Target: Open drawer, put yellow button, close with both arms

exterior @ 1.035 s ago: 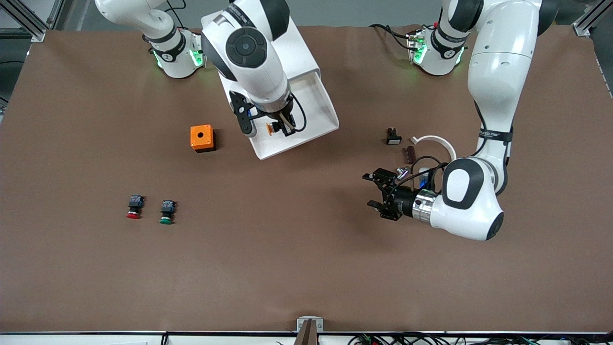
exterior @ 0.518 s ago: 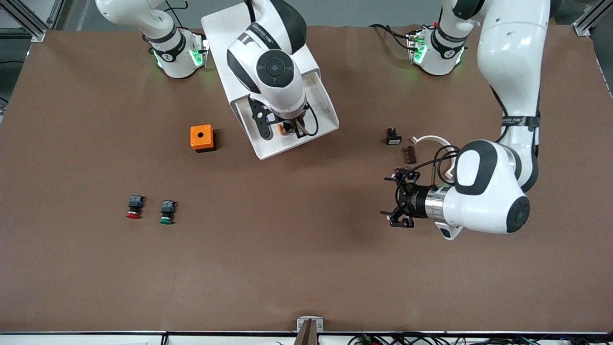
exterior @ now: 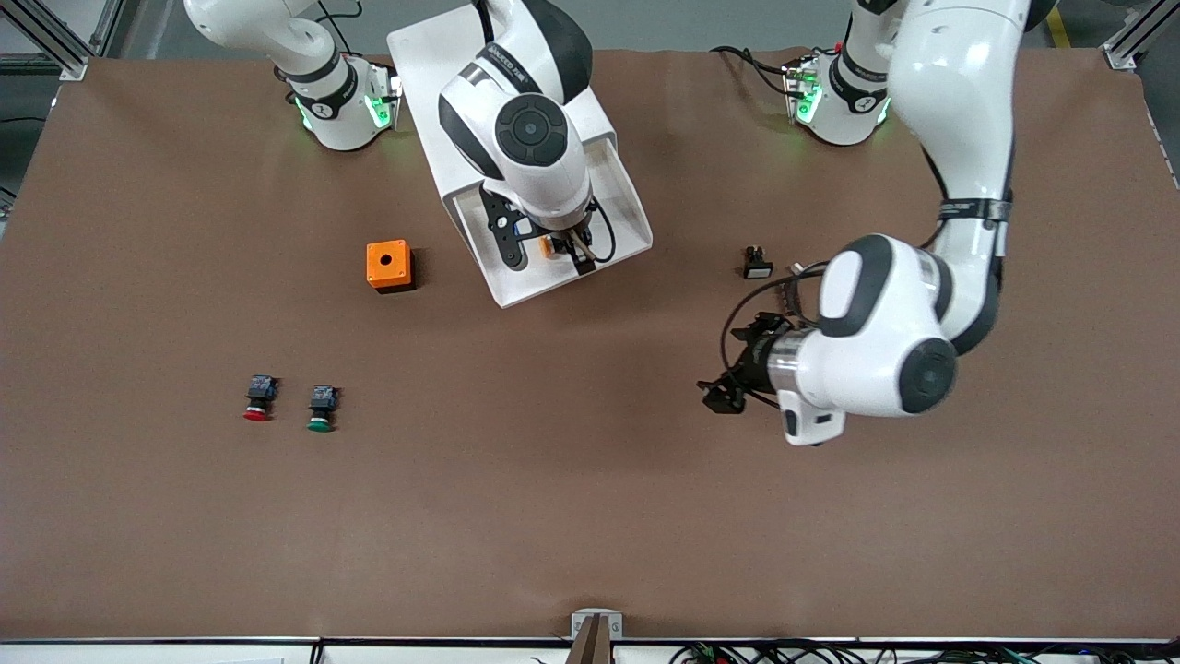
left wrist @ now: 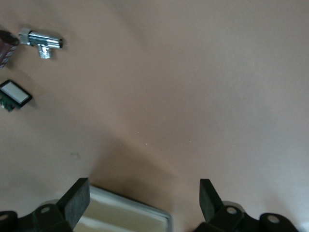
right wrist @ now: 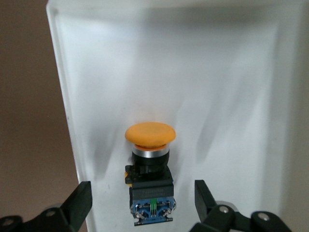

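The drawer (exterior: pixel 619 207) is pulled out of the white cabinet (exterior: pixel 433 46), its tray open to above. The yellow button (exterior: pixel 548 245) lies on its side on the tray floor (right wrist: pixel 193 72), and the right wrist view shows its orange cap and black-and-blue body (right wrist: pixel 150 166). My right gripper (exterior: pixel 551 249) hangs low over it, open, with a finger (right wrist: pixel 77 205) on each side and clear of the body. My left gripper (exterior: pixel 726 389) is open and empty over bare table toward the left arm's end (left wrist: pixel 143 198).
An orange box (exterior: pixel 388 265) stands beside the drawer. A red-capped button (exterior: pixel 258 398) and a green-capped button (exterior: pixel 321 409) lie nearer the camera. A black switch (exterior: pixel 757 263) and a chrome fitting (left wrist: pixel 41 41) lie by the left arm.
My right gripper carried the yellow button farther over the tray and lowered; the button now lies on the tray between open fingers. My left arm rose a little and its wrist turned.
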